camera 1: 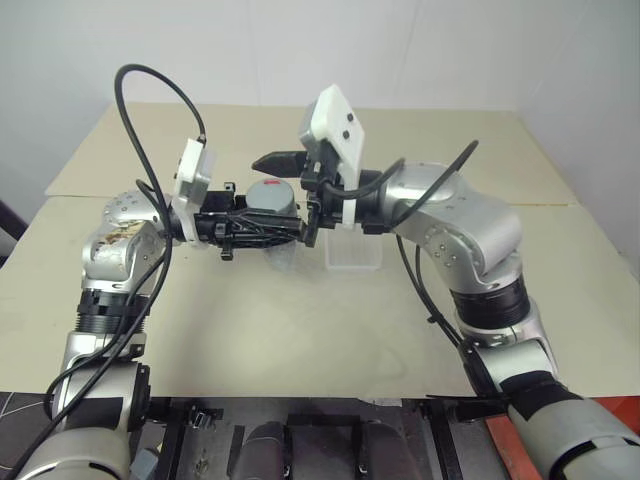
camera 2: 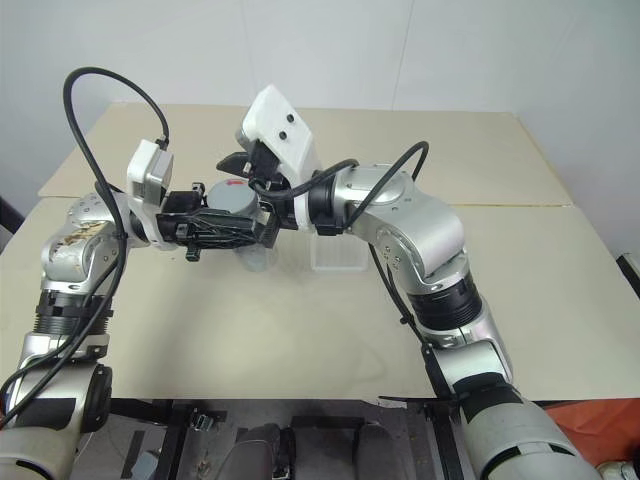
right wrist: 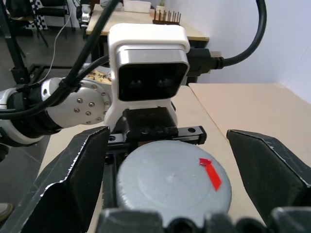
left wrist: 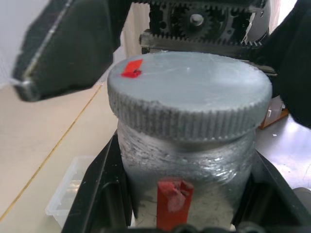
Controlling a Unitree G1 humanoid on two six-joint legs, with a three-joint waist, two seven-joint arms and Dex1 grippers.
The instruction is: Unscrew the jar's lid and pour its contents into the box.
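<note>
The jar [left wrist: 189, 160], with a red label patch on its side, stands upright above the table between the fingers of my left gripper [camera 1: 272, 229], which is shut on its body. The grey lid [right wrist: 172, 182] sits on the jar, with a red mark near its rim. My right gripper [right wrist: 169, 145] reaches in level from the other side and is open. One finger [right wrist: 73, 179] stands on each side of the lid, clear of it. The clear box [camera 1: 353, 255] rests on the table to the right of and below the jar. The contents are hidden inside the jar.
The beige table [camera 1: 300, 330] spreads wide around both arms, with a seam across it farther back. Black cables loop above each wrist. A white wall stands behind the table's far edge.
</note>
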